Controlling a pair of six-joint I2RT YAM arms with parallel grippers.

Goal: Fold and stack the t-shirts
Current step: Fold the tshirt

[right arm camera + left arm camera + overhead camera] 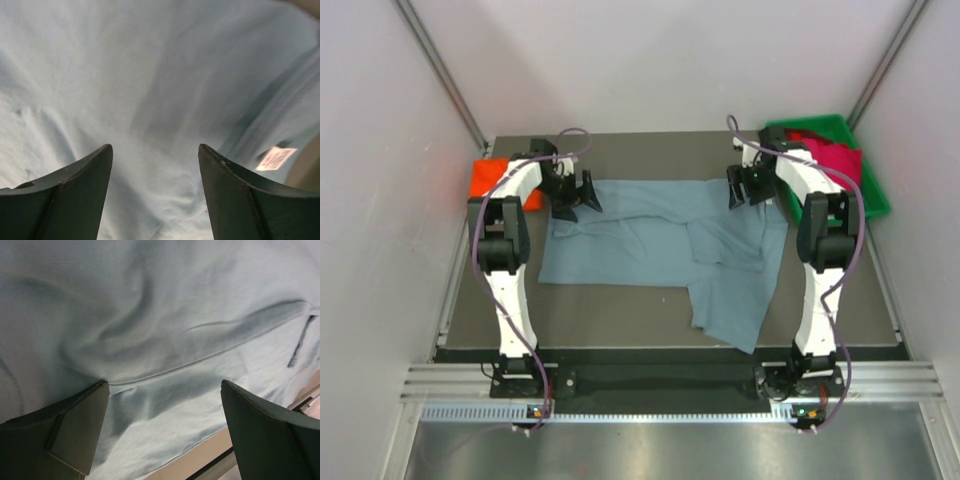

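Note:
A large slate blue-grey t-shirt (pixel 650 245) lies spread and wrinkled across the table, one part hanging toward the near edge. My left gripper (pixel 578 200) stands open over its far left corner. In the left wrist view the left gripper (pixel 164 382) has its jaws wide apart just above the cloth (pixel 150 315), with nothing between them. My right gripper (pixel 745 190) is open over the shirt's far right corner. In the right wrist view the right gripper (pixel 155 146) has only cloth (pixel 150 75) below it. An orange-red t-shirt (pixel 492 180) lies folded at the far left. Crimson t-shirts (pixel 835 160) lie in the bin.
A green plastic bin (pixel 873 195) stands at the far right of the table. A white label (pixel 276 157) shows on the shirt to the right of my right fingers. The table's edge (pixel 200 455) runs just past the shirt's hem under my left gripper.

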